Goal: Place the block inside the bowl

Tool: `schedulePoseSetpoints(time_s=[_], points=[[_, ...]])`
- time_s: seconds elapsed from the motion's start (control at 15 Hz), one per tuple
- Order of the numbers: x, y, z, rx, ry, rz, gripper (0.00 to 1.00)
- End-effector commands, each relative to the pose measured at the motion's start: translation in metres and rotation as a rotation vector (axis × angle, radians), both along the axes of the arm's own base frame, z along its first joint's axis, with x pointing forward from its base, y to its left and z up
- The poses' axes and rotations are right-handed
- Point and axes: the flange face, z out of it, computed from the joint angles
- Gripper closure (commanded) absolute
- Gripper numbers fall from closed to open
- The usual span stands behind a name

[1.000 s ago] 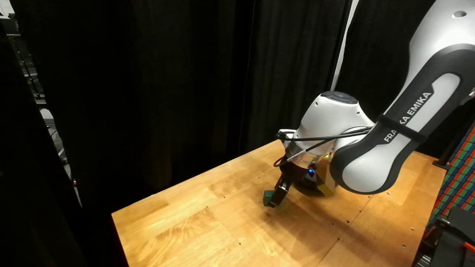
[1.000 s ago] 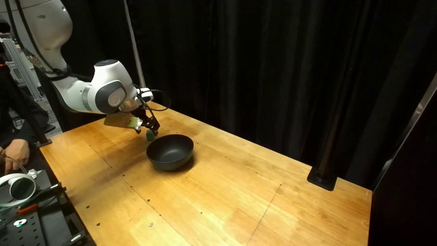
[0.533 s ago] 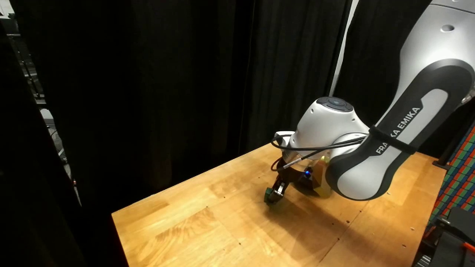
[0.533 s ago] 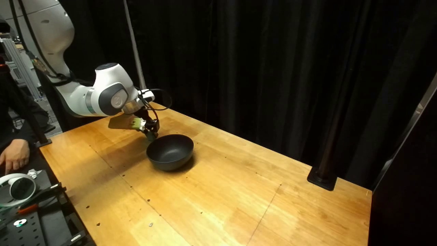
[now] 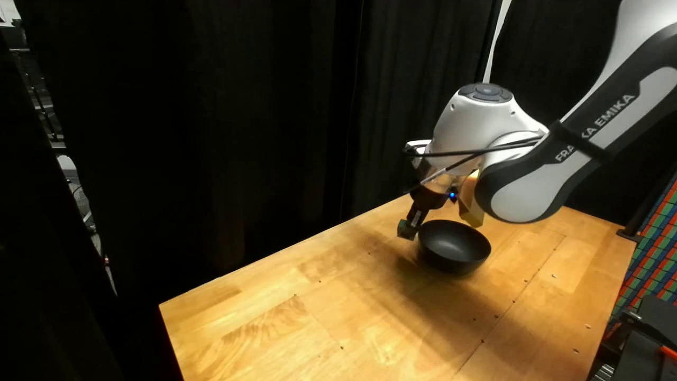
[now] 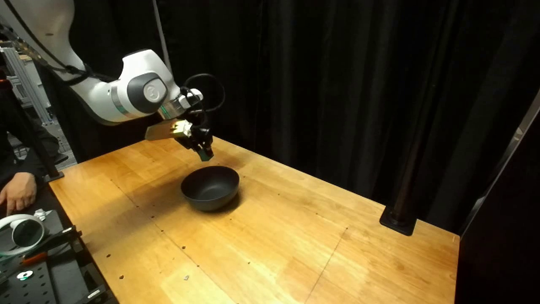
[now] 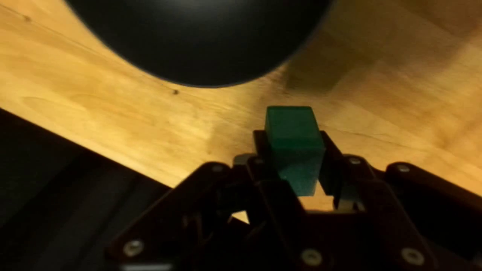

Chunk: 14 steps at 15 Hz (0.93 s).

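Transfer step, prob — black two-fingered gripper [image 7: 295, 160] clamped on small dark green cube [image 7: 295, 141], aloft b/w round black bowl [image 6: 211, 189] & wooden worktop [image 6: 295, 228] edge nr black curtain [image 6: 320, 84] — next shd be over bowl, release.

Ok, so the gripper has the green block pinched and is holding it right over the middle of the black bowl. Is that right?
Not quite: the green block is not over the middle of the black bowl but off to one side. The wrist view shows wooden table between the two. The rest holds: the gripper has the green block pinched.
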Motion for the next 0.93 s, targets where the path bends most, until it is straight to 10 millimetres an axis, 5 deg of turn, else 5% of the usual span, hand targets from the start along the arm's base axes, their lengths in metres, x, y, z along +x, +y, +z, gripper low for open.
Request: schedulePoseSetpoints(time_s=[0.0, 0.13, 0.2, 0.4, 0.6, 0.87], points=[[0.005, -0.044, 0.039, -0.105, -0.002, -0.089, 0.90], [0.003, -0.069, 0.041, -0.154, 0.022, -0.139, 0.90], [-0.002, -0.076, 0.042, -0.156, 0.046, -0.161, 0.42], [-0.014, -0.089, 0.055, -0.145, 0.099, -0.196, 0.28], [-0.038, -0.090, 0.097, -0.044, 0.151, -0.176, 0.04], [-0.066, -0.091, 0.157, 0.093, 0.280, -0.156, 0.00]])
